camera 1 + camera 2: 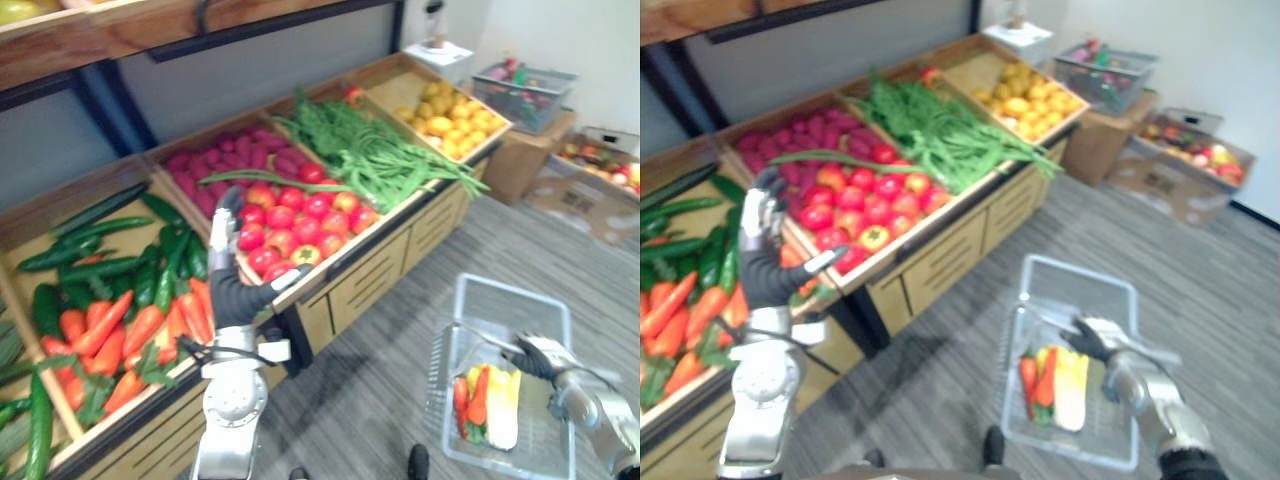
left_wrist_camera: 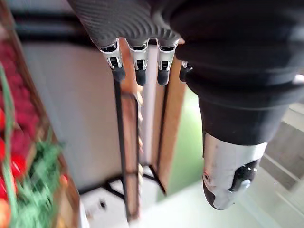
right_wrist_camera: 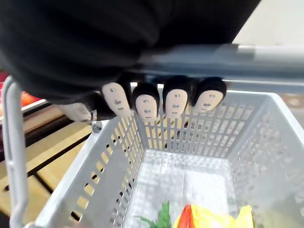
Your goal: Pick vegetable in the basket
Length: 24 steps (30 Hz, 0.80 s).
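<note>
The left hand (image 1: 235,295) was moving fast, empty, at centre left, fingers straight and thumb splayed, over the wooden display between orange carrots (image 1: 140,328) and red tomatoes (image 1: 300,215). At lower right the right hand (image 1: 535,358) had its fingers curled round the grey bar handle (image 3: 232,54) of the clear plastic basket (image 1: 512,282), with a few vegetables (image 1: 480,398) inside. It looked poised for another pick, and the left hand would next need to lower and close on one vegetable.

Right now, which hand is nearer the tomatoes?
Left. The left hand is raised, open, at the front edge of the tomatoes; the right hand grips the basket handle out over the floor, well away.
</note>
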Tool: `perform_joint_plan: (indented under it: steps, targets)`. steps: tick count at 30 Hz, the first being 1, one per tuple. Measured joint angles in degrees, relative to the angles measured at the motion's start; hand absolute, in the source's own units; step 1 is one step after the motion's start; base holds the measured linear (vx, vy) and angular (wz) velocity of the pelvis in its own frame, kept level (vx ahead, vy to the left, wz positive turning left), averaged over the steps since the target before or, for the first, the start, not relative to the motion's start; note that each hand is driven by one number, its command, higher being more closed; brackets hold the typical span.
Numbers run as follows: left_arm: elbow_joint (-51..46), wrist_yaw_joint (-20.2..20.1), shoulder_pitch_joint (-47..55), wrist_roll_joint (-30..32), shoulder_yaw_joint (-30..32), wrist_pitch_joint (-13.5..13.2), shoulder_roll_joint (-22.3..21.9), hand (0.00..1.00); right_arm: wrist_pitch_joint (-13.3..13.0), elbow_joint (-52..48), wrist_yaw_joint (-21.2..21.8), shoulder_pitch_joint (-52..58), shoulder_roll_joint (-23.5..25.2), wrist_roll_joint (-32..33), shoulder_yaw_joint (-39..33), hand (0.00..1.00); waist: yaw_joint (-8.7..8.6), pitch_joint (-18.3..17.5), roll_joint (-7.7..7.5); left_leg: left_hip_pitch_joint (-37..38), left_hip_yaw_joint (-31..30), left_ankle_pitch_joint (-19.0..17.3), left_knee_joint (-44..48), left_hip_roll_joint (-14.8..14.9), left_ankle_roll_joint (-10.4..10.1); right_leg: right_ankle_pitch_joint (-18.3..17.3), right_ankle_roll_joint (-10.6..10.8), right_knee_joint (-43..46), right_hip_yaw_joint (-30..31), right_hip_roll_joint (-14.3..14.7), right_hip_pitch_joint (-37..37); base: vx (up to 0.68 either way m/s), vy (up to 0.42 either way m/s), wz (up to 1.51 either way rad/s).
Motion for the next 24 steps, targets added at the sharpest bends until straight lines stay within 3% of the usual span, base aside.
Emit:
perform_joint_plan:
  steps: [6, 7, 9, 12, 17, 21, 24]
  targets:
    - [11.5, 5.9, 3.5, 1.4, 14.9, 0.6, -2.8, 0.0, 2.6, 10.7, -5.2, 6.1, 14.4, 9.1, -11.9, 1.0, 0.49, -1.2, -1.21, 0.0, -7.1, 2.8, -4.2, -1.8, 0.6, -1.5, 0.4, 0.0, -7.9, -1.3, 3.2, 0.01, 0.026, 0.71]
    - [21.0, 11.3, 4.3, 3.1, 27.5, 4.1, -5.0, 0.0, 4.2, 16.7, -8.1, 7.5, 19.1, 13.8, -18.2, 1.0, 1.19, -3.2, -2.24, 0.3, -10.8, 3.6, -5.0, -2.3, 0.8, -3.0, 0.8, 1.2, -11.7, -2.1, 5.4, 0.04, 0.039, 1.0]
    - [25.6, 14.3, 4.3, 4.5, 29.4, 5.6, -5.2, 0.0, 4.7, 17.9, -8.2, 7.3, 21.0, 15.3, -19.2, 1.0, 2.16, -3.6, -2.55, 0.3, -11.1, 3.6, -5.1, -2.4, 0.8, -3.1, 0.7, 1.3, -12.4, -2.2, 5.7, -0.01, 0.022, 0.47]
    - [37.1, 17.1, 5.3, 8.2, 31.7, 5.3, -5.2, 0.0, 4.6, 19.5, -8.5, 6.8, 22.7, 15.9, -19.6, 1.0, 2.4, -4.0, -2.16, 0.4, -11.2, 3.6, -5.1, -2.6, 0.8, -3.9, 0.7, 1.0, -12.6, -2.3, 6.0, -0.04, 0.003, 0.02]
    - [60.7, 15.2, 5.0, 7.3, 33.3, 8.0, -5.5, 0.0, 4.3, 24.9, -10.8, 5.2, 23.6, 23.4, -23.2, 1.0, 1.93, -5.1, -1.82, 1.6, -11.3, 3.7, -8.0, -3.2, 0.7, -4.0, 0.7, 0.0, -12.3, -2.4, 5.7, 0.01, -0.002, -0.04]
    - [77.3, 6.8, 5.2, 6.9, 32.2, 10.1, -5.2, 0.0, 4.5, 29.8, -10.7, 1.9, 24.4, 27.5, -25.9, 1.0, 0.18, -5.1, -1.35, 2.4, -11.0, 3.8, -9.2, -3.2, 0.5, -4.0, 0.7, 0.0, -10.4, -2.0, 4.8, 0.07, -0.008, -0.21]
    - [80.8, -0.1, 5.4, 6.9, 29.5, 11.4, -4.6, 0.0, 4.9, 30.6, -10.3, 0.5, 24.4, 27.2, -25.7, 1.0, -0.74, -5.2, -0.87, 3.5, -9.5, 3.7, -9.2, -3.1, 0.3, -3.9, 0.5, 0.0, -8.0, -1.7, 4.3, 0.08, -0.004, -0.38]
